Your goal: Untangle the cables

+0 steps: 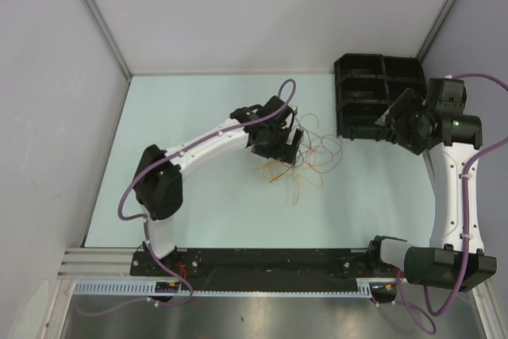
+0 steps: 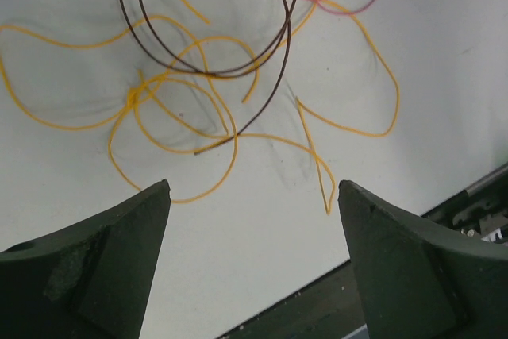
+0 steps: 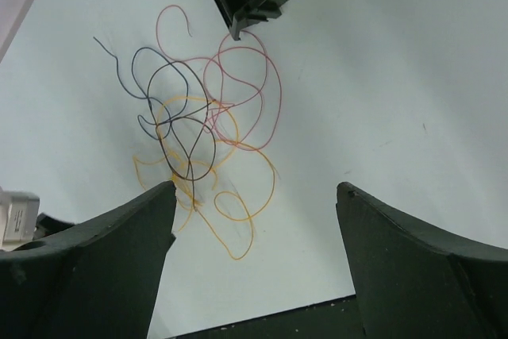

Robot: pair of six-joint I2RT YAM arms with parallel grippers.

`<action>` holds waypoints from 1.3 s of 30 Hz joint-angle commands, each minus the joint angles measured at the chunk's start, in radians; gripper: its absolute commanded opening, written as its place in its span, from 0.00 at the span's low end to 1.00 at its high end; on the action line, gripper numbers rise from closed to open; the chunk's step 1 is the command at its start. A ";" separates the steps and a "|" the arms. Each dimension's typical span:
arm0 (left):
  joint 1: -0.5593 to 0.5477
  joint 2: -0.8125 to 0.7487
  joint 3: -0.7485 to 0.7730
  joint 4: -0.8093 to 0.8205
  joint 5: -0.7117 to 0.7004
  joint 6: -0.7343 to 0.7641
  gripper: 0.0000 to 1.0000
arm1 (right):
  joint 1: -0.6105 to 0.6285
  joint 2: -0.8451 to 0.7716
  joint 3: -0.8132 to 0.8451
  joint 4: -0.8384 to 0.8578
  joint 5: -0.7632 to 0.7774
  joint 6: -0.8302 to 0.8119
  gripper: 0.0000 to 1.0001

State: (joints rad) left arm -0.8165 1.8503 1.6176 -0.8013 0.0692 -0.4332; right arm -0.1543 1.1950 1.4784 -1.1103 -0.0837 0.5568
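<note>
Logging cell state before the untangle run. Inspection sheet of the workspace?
Surface: pale green table, flat.
Job's things: wire tangle, yellow, dark, pink and blue strands crossing in one pile mid-table.
Clutter: black divided tray, far right.
Grippers: left gripper open over the tangle, empty; right gripper open, empty, beside the tray.
Cables: purple hoses looped along both arms.
Surroundings: white walls on three sides.
</note>
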 commanded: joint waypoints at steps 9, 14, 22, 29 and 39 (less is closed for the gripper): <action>-0.072 0.226 0.258 0.048 -0.066 0.106 0.87 | 0.006 -0.009 0.006 -0.045 -0.059 -0.029 0.84; -0.075 0.300 0.332 0.033 -0.066 0.119 0.81 | 0.002 -0.011 0.013 -0.062 -0.057 -0.041 0.84; -0.073 0.377 0.421 0.025 -0.117 0.137 0.74 | 0.002 -0.002 0.028 -0.074 -0.062 -0.054 0.84; -0.073 0.426 0.458 0.010 -0.112 0.151 0.17 | 0.002 0.015 0.063 -0.091 -0.056 -0.057 0.83; -0.073 0.391 0.410 -0.009 -0.170 0.162 0.00 | 0.009 0.021 0.063 -0.075 -0.065 -0.035 0.83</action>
State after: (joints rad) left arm -0.8898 2.2883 2.0411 -0.8150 -0.0624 -0.2905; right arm -0.1524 1.2194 1.5116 -1.1923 -0.1329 0.5205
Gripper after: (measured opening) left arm 0.010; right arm 0.838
